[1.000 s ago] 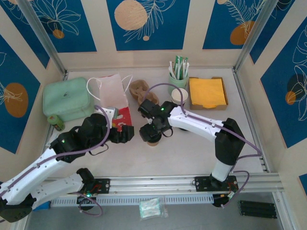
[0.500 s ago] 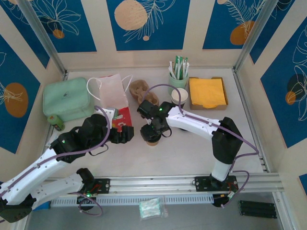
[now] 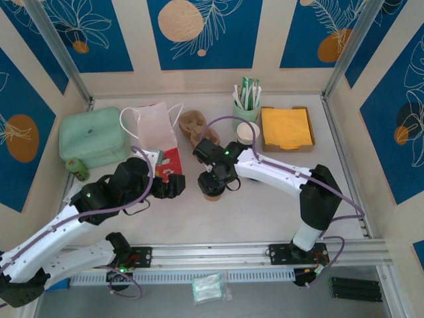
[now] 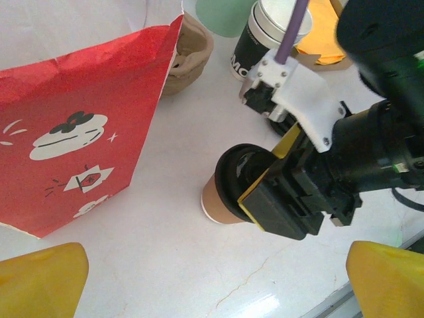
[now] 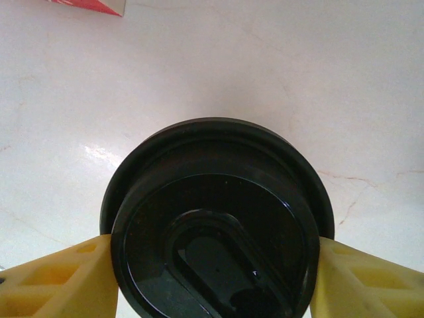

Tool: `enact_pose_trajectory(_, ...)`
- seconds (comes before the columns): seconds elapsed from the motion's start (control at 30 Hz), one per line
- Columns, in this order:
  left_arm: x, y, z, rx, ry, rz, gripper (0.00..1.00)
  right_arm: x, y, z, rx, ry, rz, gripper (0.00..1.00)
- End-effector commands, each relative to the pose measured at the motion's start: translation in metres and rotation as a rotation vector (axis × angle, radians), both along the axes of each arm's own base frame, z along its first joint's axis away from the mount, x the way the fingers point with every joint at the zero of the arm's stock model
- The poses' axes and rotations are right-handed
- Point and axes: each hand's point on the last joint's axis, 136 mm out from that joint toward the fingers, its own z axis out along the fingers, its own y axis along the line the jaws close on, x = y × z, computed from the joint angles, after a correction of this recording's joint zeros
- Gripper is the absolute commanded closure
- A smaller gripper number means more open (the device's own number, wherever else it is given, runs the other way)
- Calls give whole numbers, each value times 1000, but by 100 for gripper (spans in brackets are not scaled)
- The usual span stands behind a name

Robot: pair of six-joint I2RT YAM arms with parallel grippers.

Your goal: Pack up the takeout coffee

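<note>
Takeout coffee point(image 4: 217, 204): upright on the white table point(image 4: 165, 265), with its black lid point(image 5: 218, 218) fitted. It stands just beside the near corner of the red-and-white bag point(image 4: 73, 146) and is not touching it.
Right gripper point(image 5: 215, 248): lowered over the cup from above. The yellow fingers point(image 5: 59, 281) bear on the lid rim on both sides, so it is clamped on the takeout coffee.
Cup base: resting on the table, as far as the left wrist view shows.
Left gripper point(image 4: 212, 285): jaws wide apart with nothing between them. It sits well above the table, facing the cup from the bag side.
Bag: red end nearest the left gripper, white handles toward the rear wall. Whether its mouth is open cannot be told.
Rear left: green lidded box point(image 3: 93, 136).
Behind the cup: brown pulp carrier point(image 3: 193, 124).
Rear right: lidless white cup point(image 3: 248, 132) just beside the tray of orange napkins point(image 3: 286, 129), with a mint holder of sachets point(image 3: 246, 99) behind it.
</note>
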Motion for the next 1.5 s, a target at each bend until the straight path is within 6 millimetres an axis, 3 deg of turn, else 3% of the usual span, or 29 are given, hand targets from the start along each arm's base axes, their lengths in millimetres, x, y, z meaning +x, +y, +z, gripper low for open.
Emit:
enact_pose_trajectory(0.0,4,2,-1,-1,1,22,1,2,-13,19,24,-32,-43,36)
enact_pose_trajectory(0.2,5,0,0,-3,2,16,1,11,-35,43,53,-83,-99,36)
enact_pose_trajectory(0.3,4,-2,2,-6,3,7,1,21,-60,61,67,-119,-164,36)
enact_pose_trajectory(0.4,4,-5,4,-11,3,-4,1,33,-96,77,82,-150,-265,36)
enact_pose_trajectory(0.6,4,-11,8,-15,6,-33,1,54,-189,101,74,-218,-540,36)
enact_pose_trajectory(0.73,4,-18,10,-26,13,-57,1,63,-243,95,54,-222,-725,36)
enact_pose_trajectory(0.87,2,-19,12,-41,19,-62,1,67,-278,74,63,-194,-871,36)
enact_pose_trajectory(1.07,-1,-19,17,-54,22,-69,1,66,-302,40,70,-139,-973,36)
enact_pose_trajectory(1.47,0,-13,38,-54,-22,-59,1,64,-298,-12,48,-27,-985,34)
